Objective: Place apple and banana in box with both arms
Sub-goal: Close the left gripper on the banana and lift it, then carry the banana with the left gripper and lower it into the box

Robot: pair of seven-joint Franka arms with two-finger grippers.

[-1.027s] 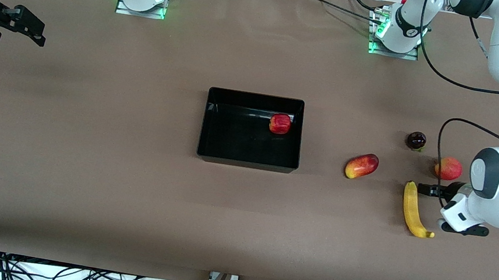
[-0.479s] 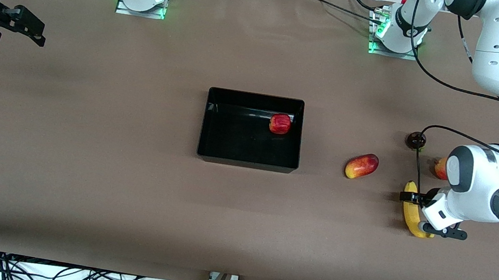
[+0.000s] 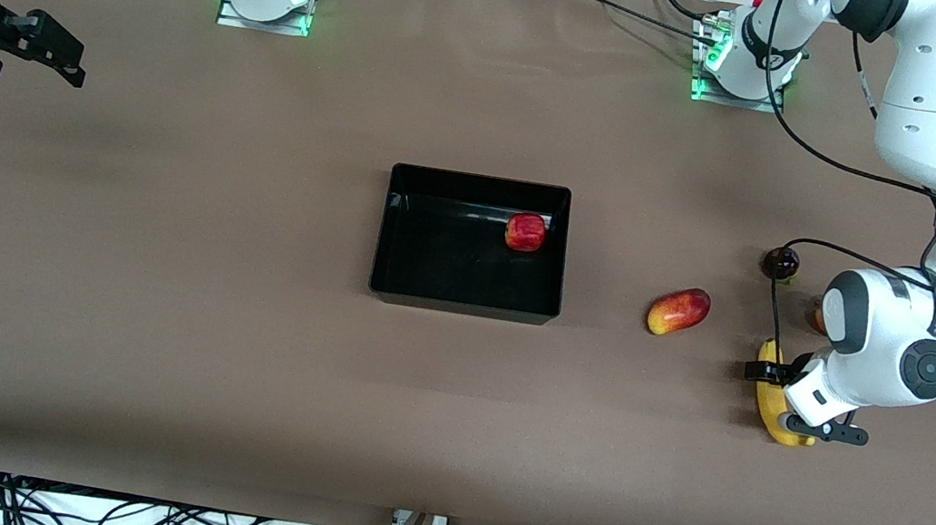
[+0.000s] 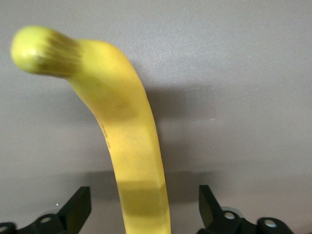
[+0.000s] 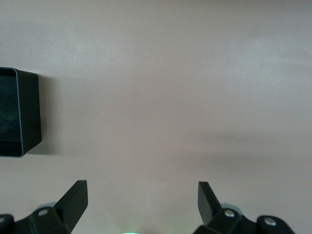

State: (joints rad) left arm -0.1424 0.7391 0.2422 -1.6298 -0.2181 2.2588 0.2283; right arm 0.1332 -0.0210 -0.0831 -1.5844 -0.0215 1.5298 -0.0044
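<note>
Brown table (image 3: 241, 313) carries the black box (image 3: 462, 307) at its middle. The clock hours below read on the front view, with 12 toward the robots' bases.

The apple (image 3: 524, 232) lies inside the box, in the corner at about 1 o'clock, near the wall that faces the left arm's end of the table.

The banana (image 3: 768, 398) lies on the table outside the box, well apart from it, at about 4 o'clock from the box and toward the left arm's end. It runs roughly from 12 to 6, curving slightly.

The left gripper (image 4: 142, 210) is over the banana's middle. Its two fingers are spread, one on each side of the fruit, with a visible gap between each finger and the yellow skin. In the left wrist view the banana's length runs away from the gripper and bends to a rounded, dark-streaked end.

An oval red-and-yellow fruit (image 3: 678, 311) lies at 3 o'clock from the box, between box and banana. A small dark round fruit (image 3: 781, 263) sits at 12 o'clock from the banana. A reddish fruit (image 3: 817, 317) just beside the banana's upper end is mostly hidden by the left arm.

The right gripper (image 5: 141, 201) hangs idle over bare table at the right arm's end, at about 10 o'clock from the box, fingers spread and holding nothing. One end of the box shows in the right wrist view.
</note>
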